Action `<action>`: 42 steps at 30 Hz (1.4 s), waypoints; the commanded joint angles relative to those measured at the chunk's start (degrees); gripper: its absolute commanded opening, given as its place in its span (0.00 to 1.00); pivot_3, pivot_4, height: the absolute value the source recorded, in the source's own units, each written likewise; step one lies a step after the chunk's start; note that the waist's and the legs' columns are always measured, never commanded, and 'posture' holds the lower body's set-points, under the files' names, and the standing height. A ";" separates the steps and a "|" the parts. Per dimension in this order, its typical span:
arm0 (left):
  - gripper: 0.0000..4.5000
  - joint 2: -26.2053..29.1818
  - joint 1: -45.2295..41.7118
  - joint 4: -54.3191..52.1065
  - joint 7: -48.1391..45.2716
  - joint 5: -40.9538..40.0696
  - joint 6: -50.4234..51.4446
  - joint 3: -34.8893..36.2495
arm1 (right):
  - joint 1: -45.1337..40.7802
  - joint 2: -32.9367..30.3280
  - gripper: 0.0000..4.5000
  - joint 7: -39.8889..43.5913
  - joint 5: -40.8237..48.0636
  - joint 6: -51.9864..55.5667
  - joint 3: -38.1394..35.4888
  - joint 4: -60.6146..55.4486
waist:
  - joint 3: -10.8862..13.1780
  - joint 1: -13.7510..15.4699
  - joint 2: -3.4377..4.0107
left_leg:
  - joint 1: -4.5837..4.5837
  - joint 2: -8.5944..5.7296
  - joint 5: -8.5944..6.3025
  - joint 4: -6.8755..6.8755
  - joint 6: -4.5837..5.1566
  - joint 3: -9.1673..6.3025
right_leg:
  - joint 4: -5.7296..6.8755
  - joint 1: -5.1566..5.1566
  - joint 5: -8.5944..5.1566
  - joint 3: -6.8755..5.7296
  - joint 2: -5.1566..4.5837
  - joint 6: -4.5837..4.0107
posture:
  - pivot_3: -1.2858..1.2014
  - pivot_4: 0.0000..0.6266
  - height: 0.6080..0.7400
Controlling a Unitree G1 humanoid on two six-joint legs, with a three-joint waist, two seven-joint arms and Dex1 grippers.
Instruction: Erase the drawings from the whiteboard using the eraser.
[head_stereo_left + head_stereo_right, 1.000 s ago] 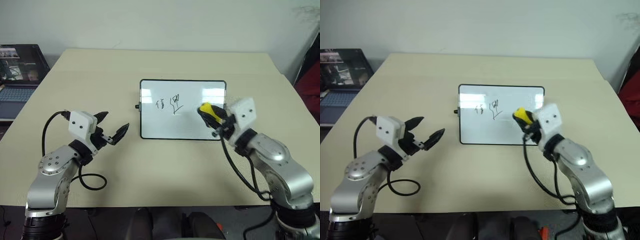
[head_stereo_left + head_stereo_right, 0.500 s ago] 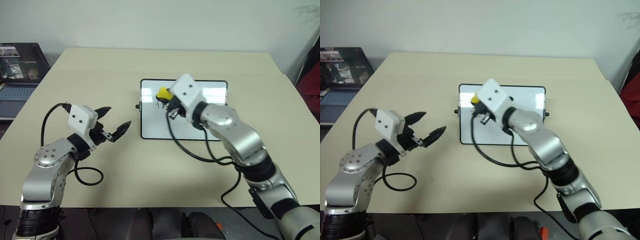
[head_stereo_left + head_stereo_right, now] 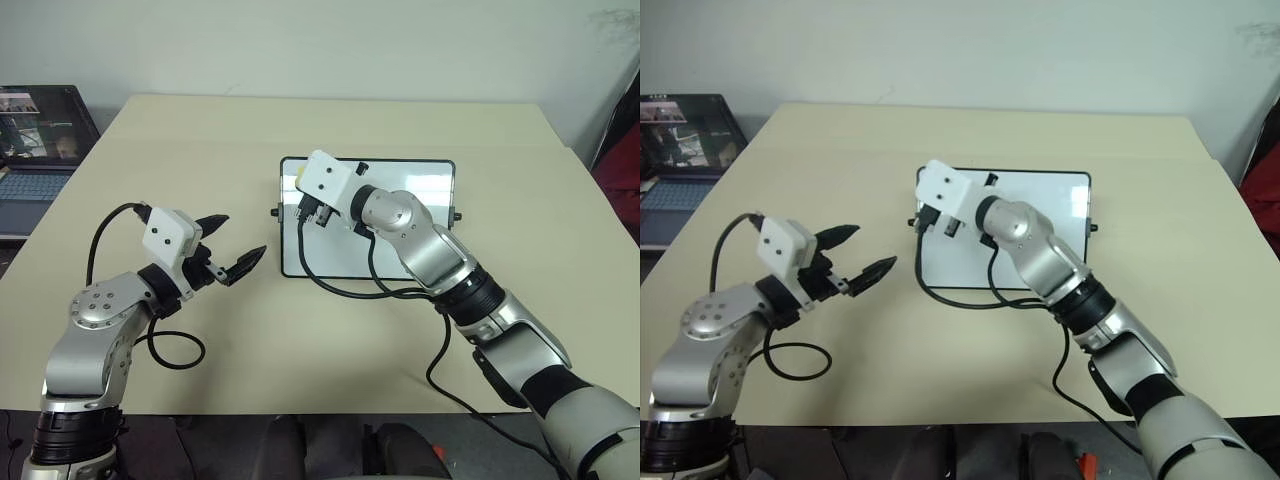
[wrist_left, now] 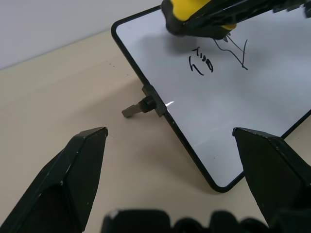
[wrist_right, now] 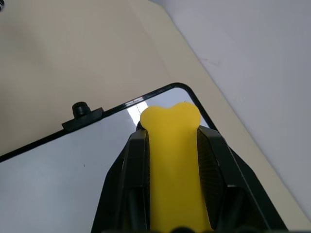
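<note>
The whiteboard (image 3: 330,255) lies flat in the middle of the table. My right gripper (image 3: 305,210) is over its far left part, shut on the yellow eraser (image 5: 172,184). In the left wrist view the eraser (image 4: 194,9) sits just beyond the black drawings (image 4: 201,65), near the board's corner. I cannot tell whether it touches the surface. In the eye views the right hand hides the drawings. My left gripper (image 3: 242,234) stands open with nothing in it, over the table a little to the left of the board and pointing at it.
A small black knob (image 4: 138,108) sticks out of the board's left short side. The beige table (image 3: 200,130) stretches bare around the board. An open laptop (image 3: 35,140) sits past the table's far left edge. Black cables hang from both wrists.
My right gripper has carried the eraser leftward across the board, from its right side to its far left part, and now covers the drawings. The left gripper stayed in place.
</note>
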 commanded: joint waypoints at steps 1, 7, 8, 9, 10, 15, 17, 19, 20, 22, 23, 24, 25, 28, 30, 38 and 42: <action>1.00 0.59 -0.84 -1.32 -0.49 -0.13 -0.62 0.05 | -2.04 0.83 0.22 0.33 -1.56 -3.70 -1.94 3.45 | 0.00 -0.01 0.00 | 0.00 0.00 0.00 0.00 0.00 0.01 | 0.01 0.00 0.00 0.00 0.00 0.00 | 0.52 0.24 1.00; 1.00 0.15 -0.94 -1.47 -0.05 -0.11 -0.73 0.31 | 0.09 1.45 0.22 0.64 -3.00 -8.67 -2.11 9.51 | 0.00 -0.01 -0.01 | -0.03 0.00 0.01 0.02 0.00 0.09 | 0.28 -0.21 0.00 0.02 -0.01 0.00 | 0.52 0.24 1.00; 1.00 0.00 -1.10 -1.64 0.16 -0.23 -0.59 0.34 | 0.96 1.49 0.22 0.79 -3.19 -9.20 -2.10 10.42 | -0.01 -0.02 -0.02 | -0.03 0.00 0.02 0.02 -0.01 0.10 | 0.33 -0.24 0.00 0.03 -0.01 0.00 | 0.52 0.24 1.00; 1.00 -0.02 -1.20 -1.80 0.18 -0.27 -0.56 0.25 | 2.06 1.36 0.22 1.27 -3.48 -9.67 -1.78 11.30 | -0.02 -0.02 -0.04 | -0.03 0.00 0.02 0.03 -0.01 0.07 | 0.36 -0.24 0.00 0.03 -0.01 0.00 | 0.52 0.24 1.00; 1.00 -0.03 -1.25 -1.92 0.14 -0.36 -0.46 0.18 | 3.58 1.19 0.22 1.71 -3.82 -10.48 -1.30 12.24 | -0.05 -0.01 -0.07 | -0.02 0.00 0.03 0.05 -0.01 0.05 | 0.38 -0.23 0.00 0.04 -0.01 0.00 | 0.52 0.24 1.00; 1.00 0.20 -0.46 -1.67 -0.34 0.14 -0.83 -0.09 | 8.66 1.30 0.22 4.48 -5.24 -11.10 -0.03 13.65 | -0.16 -0.06 -0.23 | 0.37 -0.01 0.04 0.13 0.00 -0.02 | 0.38 0.20 0.00 0.05 -0.02 0.00 | 0.52 0.24 1.00; 1.00 0.18 -0.32 -1.80 -0.42 0.03 -0.75 -0.11 | 9.41 1.77 0.22 4.71 -5.56 -10.87 -0.50 13.72 | -0.17 -0.08 -0.23 | 0.98 -0.02 0.04 0.12 0.01 -0.04 | 0.34 0.59 -0.02 0.02 -0.08 -0.01 | 0.52 0.24 1.00; 1.00 0.21 -0.43 -1.66 -0.48 0.08 -0.78 -0.23 | 9.36 2.17 0.22 4.58 -5.84 -10.86 -1.09 13.03 | -0.16 -0.08 -0.23 | 1.30 -0.03 0.05 0.09 0.03 -0.04 | 0.34 0.79 -0.03 0.03 -0.14 -0.01 | 0.52 0.24 1.00; 1.00 0.21 -0.65 -1.51 -0.51 0.07 -0.76 -0.32 | 8.94 2.37 0.22 4.47 -5.64 -10.58 -1.75 12.05 | -0.16 -0.08 -0.23 | 1.35 -0.03 0.06 0.08 0.05 -0.04 | 0.34 0.82 -0.03 0.04 -0.15 -0.01 | 0.52 0.24 1.00; 1.00 0.25 -1.21 -1.02 -0.63 0.18 -0.84 -0.60 | 7.51 2.43 0.22 5.17 -4.64 -8.94 -3.55 8.00 | -0.16 -0.06 -0.23 | 1.36 -0.02 0.11 0.07 0.13 -0.05 | 0.34 0.84 -0.02 0.03 -0.19 -0.02 | 0.52 0.24 1.00; 1.00 0.27 -1.42 -0.79 -0.69 0.20 -0.91 -0.72 | 6.83 2.44 0.22 5.84 -4.01 -7.67 -4.53 5.50 | -0.12 -0.01 -0.23 | 1.36 -0.01 0.12 0.07 0.15 -0.05 | 0.35 0.84 -0.02 0.03 -0.22 -0.02 | 0.52 0.24 1.00; 1.00 0.28 -1.49 -0.68 -0.70 0.19 -0.96 -0.78 | 6.15 2.44 0.22 6.87 -3.30 -5.83 -5.48 2.45 | -0.12 0.01 -0.24 | 1.32 -0.01 0.13 0.07 0.15 -0.06 | 0.34 0.81 -0.02 0.03 -0.24 -0.02 | 0.52 0.24 1.00; 1.00 0.29 -1.52 -0.60 -0.69 0.18 -1.02 -0.83 | 5.68 2.57 0.22 7.55 -2.69 -4.18 -6.30 0.10 | -0.12 0.01 -0.24 | 1.22 -0.01 0.13 0.07 0.16 -0.06 | 0.34 0.72 -0.02 0.03 -0.24 -0.02 | 0.52 0.24 1.00; 1.00 0.22 -1.49 -0.43 -0.70 0.22 -1.16 -1.04 | 3.62 2.89 0.22 8.38 -2.00 -0.28 -8.46 -4.05 | -0.10 0.04 -0.22 | 0.45 0.00 0.14 0.08 0.14 -0.09 | 0.39 0.33 0.01 -0.01 -0.25 -0.01 | 0.52 0.24 1.00; 1.00 0.12 -1.61 -0.39 -0.72 0.16 -1.13 -1.23 | 1.39 2.75 0.22 7.84 -2.48 0.27 -9.26 -3.12 | -0.11 0.06 -0.22 | 0.10 -0.02 0.12 0.05 0.10 -0.05 | 0.36 0.00 0.00 -0.03 -0.23 -0.01 | 0.52 0.24 1.00; 1.00 -0.34 -1.85 -0.48 -0.47 0.09 -1.05 -1.96 | -2.59 2.43 0.22 5.47 -5.37 -4.13 -7.79 8.87 | -0.09 -0.02 -0.21 | -0.36 -0.05 0.14 -0.07 0.00 0.10 | 0.21 -0.52 0.00 0.02 -0.19 -0.01 | 0.52 0.24 1.00; 1.00 -0.50 -1.47 -0.75 -0.36 -0.08 -1.00 -1.98 | -1.38 3.48 0.22 4.83 -5.57 -7.26 -7.47 14.18 | -0.10 -0.13 -0.23 | -0.24 -0.06 0.14 -0.05 0.01 0.09 | 0.35 -0.45 0.00 0.01 -0.21 -0.02 | 0.52 0.24 1.00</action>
